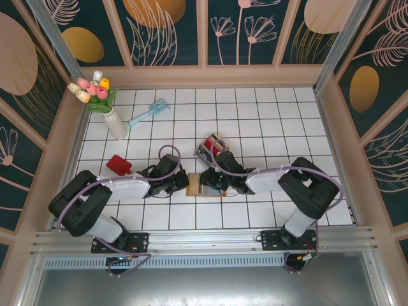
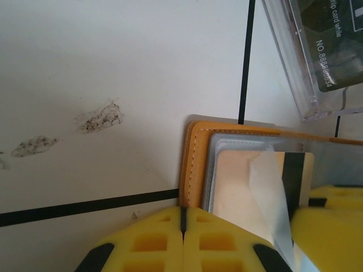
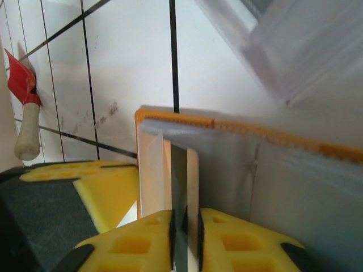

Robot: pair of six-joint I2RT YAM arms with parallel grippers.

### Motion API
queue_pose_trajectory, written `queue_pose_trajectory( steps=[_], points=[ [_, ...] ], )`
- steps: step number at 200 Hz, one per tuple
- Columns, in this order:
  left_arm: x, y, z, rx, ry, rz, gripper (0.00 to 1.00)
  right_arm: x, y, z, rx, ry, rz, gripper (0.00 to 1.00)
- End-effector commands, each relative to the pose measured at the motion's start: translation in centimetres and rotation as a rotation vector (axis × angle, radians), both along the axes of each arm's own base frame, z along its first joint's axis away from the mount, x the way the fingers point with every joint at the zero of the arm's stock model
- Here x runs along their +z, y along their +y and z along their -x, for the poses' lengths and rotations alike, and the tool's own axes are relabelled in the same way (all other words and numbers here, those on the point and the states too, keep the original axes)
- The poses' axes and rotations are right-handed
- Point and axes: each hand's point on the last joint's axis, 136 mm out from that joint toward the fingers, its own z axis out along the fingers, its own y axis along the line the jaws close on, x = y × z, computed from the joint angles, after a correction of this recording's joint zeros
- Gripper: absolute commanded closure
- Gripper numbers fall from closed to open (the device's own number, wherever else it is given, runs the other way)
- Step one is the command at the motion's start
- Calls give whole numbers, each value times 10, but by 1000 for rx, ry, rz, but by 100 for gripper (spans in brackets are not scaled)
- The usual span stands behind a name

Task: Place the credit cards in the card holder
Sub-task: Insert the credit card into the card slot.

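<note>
The orange-brown card holder [image 1: 194, 185] lies open on the tiles between both grippers, its pale blue lining [image 3: 283, 187] facing up. My left gripper [image 2: 182, 218] is shut on the holder's orange edge [image 2: 195, 164]. A tan credit card with a black stripe [image 3: 184, 181] stands partly inside a clear pocket [image 2: 272, 192] of the holder. My right gripper [image 3: 185, 218] has its jaws slightly apart around that card's near end. In the top view the left gripper [image 1: 180, 186] and right gripper [image 1: 213, 182] nearly meet over the holder. More cards, one black [image 2: 329, 39], rest in the clear tray [image 1: 210, 148].
The clear tray [image 2: 295, 73] stands just beyond the holder. A red scraper with a white handle [image 1: 118, 166] lies just behind the left arm. A blue brush [image 1: 148, 115] and a white vase of tulips [image 1: 115, 121] are at the back left.
</note>
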Motion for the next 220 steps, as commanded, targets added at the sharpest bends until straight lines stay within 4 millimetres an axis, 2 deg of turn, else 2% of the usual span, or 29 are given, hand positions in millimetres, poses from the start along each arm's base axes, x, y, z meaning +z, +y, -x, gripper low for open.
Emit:
queue_pose_trajectory(
  steps=[1,34,64,85,116,135,160,166,181,192,201,220],
  points=[
    [-12,9,11,-2,34,-42,96,-1,-12,7,12,-9,69,74],
    [-11,6,10,-6,34,-33,95,-7,-14,13,30,12,83,74],
    [-10,6,10,-9,32,-26,95,-3,-3,16,68,15,32,86],
    [-7,4,10,-12,27,-17,95,0,6,15,93,16,6,86],
    [-1,4,6,-3,7,-12,92,4,3,12,92,-2,31,84],
    [4,8,4,13,-11,-21,87,18,-5,6,75,-54,77,82],
    [18,15,-2,47,-59,-38,77,54,-18,-9,52,-186,138,75],
    [22,17,-4,59,-73,-44,74,62,-25,-15,38,-223,177,74],
    [38,23,-12,94,-122,-59,63,80,-47,-31,-8,-306,296,64],
    [52,23,-20,109,-168,-56,58,94,-62,-47,-22,-380,365,60],
    [63,22,-29,120,-200,-54,49,102,-73,-60,-36,-415,413,57],
    [83,13,-49,122,-234,-18,45,110,-96,-90,-55,-443,492,49]
  ],
)
